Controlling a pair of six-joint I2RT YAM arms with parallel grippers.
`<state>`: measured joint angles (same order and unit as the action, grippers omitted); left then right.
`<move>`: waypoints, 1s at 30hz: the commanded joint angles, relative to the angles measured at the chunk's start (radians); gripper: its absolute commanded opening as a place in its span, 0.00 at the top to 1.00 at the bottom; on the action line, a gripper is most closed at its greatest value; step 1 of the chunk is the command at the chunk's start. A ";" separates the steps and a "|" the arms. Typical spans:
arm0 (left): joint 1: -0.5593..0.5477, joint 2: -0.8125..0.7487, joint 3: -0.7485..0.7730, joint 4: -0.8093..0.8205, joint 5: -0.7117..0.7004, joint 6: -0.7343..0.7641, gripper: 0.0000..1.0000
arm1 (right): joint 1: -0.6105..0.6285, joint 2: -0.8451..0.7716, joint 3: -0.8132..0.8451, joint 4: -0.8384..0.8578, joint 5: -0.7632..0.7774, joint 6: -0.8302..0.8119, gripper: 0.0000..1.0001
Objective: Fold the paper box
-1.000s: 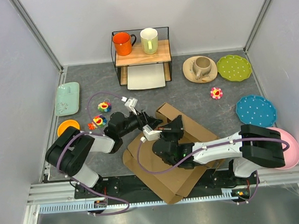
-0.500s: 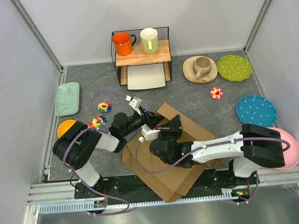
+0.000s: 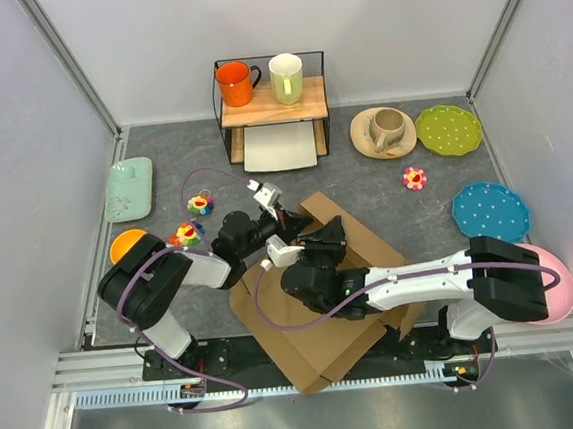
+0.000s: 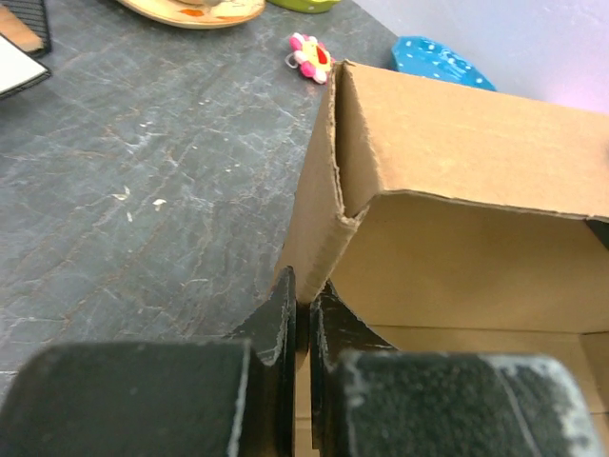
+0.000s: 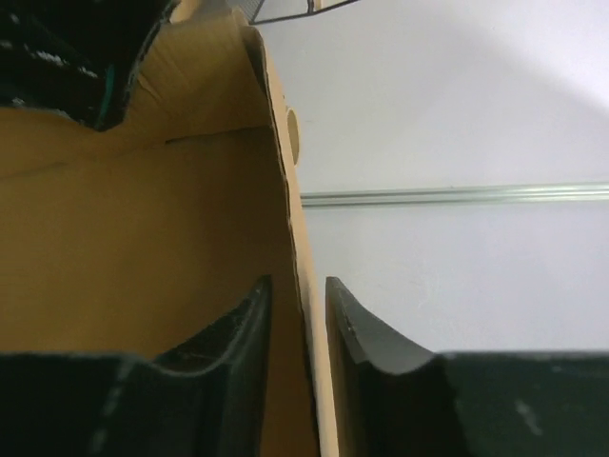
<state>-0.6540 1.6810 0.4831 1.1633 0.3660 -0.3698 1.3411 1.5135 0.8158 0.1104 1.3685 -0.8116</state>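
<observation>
The paper box (image 3: pixel 319 357) is brown corrugated cardboard, lying partly folded between the two arms with one wall raised. In the left wrist view that raised wall of the box (image 4: pixel 457 143) stands upright, and my left gripper (image 4: pixel 304 286) is shut on its near corner edge. From above, the left gripper (image 3: pixel 285 218) sits at the box's far left corner. My right gripper (image 5: pixel 298 284) is open, its fingers straddling another upright wall of the box (image 5: pixel 143 238) with a small gap on each side. Seen from above, the right gripper (image 3: pixel 324 239) is over the box's far side.
At the back a wire rack holds an orange mug (image 3: pixel 237 82) and a cream mug (image 3: pixel 287 77), with a white tray (image 3: pixel 281 147) under it. A tan cup (image 3: pixel 384 131), green plate (image 3: pixel 449 129), blue plate (image 3: pixel 490 211) and pink plate (image 3: pixel 564 291) lie right. A mint tray (image 3: pixel 129 188), orange bowl (image 3: pixel 129 244) and flower toys (image 3: pixel 200 204) lie left.
The left gripper moved in and shut on the box's wall edge. The right gripper's jaws parted from shut. The box slid a little to the left and toward the near edge.
</observation>
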 commanded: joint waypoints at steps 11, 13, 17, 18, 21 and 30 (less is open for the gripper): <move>-0.015 -0.190 0.146 -0.450 -0.196 0.160 0.98 | 0.090 -0.170 0.169 0.051 -0.031 0.202 0.02; -0.015 -0.196 0.158 -0.467 -0.202 0.157 0.98 | 0.102 -0.215 0.190 0.045 -0.034 0.241 0.02; -0.015 -0.213 0.189 -0.584 -0.240 0.152 0.98 | 0.118 -0.311 0.258 -0.078 -0.051 0.463 0.02; -0.015 -0.219 0.198 -0.617 -0.249 0.147 0.98 | 0.113 -0.328 0.266 -0.098 -0.033 0.541 0.02; -0.016 -0.260 0.242 -0.806 -0.317 0.115 0.98 | 0.078 -0.366 0.328 -0.296 -0.025 0.723 0.02; -0.009 -0.175 0.646 -1.623 -0.277 -0.043 0.98 | -0.223 -0.384 0.529 -0.731 -0.434 1.302 0.02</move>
<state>-0.6643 1.4555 0.9684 -0.0822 0.0383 -0.3077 1.2194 1.1473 1.3014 -0.4023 1.1488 0.1951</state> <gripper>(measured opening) 0.051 0.982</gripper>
